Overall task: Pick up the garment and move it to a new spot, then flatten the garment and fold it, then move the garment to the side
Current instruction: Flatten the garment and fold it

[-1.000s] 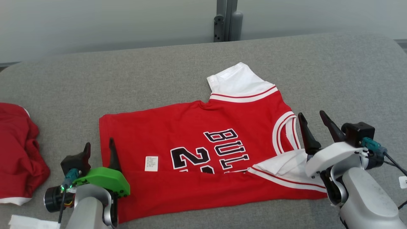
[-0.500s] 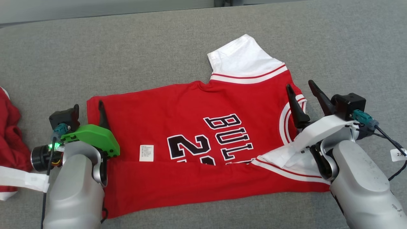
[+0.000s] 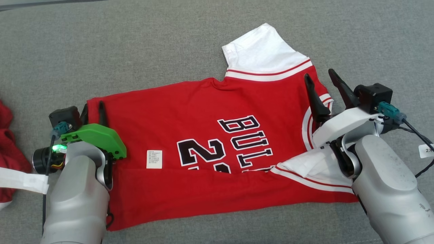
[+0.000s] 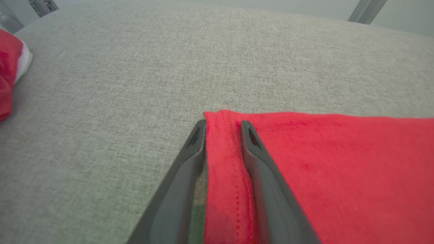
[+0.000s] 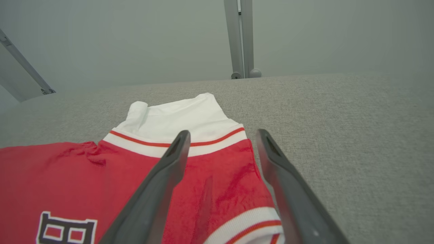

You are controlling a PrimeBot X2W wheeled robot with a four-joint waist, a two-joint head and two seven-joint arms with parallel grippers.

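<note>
Both of my arms had reached farther across since a second earlier, and my head had tipped down, so the whole view had slid. My left gripper [image 3: 92,110] had travelled along the bottom hem of the jersey [image 3: 190,128] to its far corner, and its fingers had drawn in from wide to a narrow gap. In the left wrist view, the left gripper [image 4: 222,125] straddled that hem: one finger lay on the grey cushion [image 4: 135,67] just outside the edge, the other rested on the red cloth [image 4: 339,162], and the strip between them lay flat, not yet pinched up. My right gripper [image 3: 325,91] stood spread wide and held nothing, poised over the neck end near the far shoulder. In the right wrist view, the right gripper [image 5: 222,135] framed the red shoulder's edge, with the white far sleeve [image 5: 176,115] just beyond the fingertips. The jersey lay spread on the cushion [image 3: 135,40] between my arms, lettering up, its near side folded over the lower part of the black number. The near white sleeve [image 3: 312,166] was tucked against my right wrist, and a small white label [image 3: 154,159] showed by the fold. Another red garment [image 3: 6,135] sat crumpled well apart at my far left.
</note>
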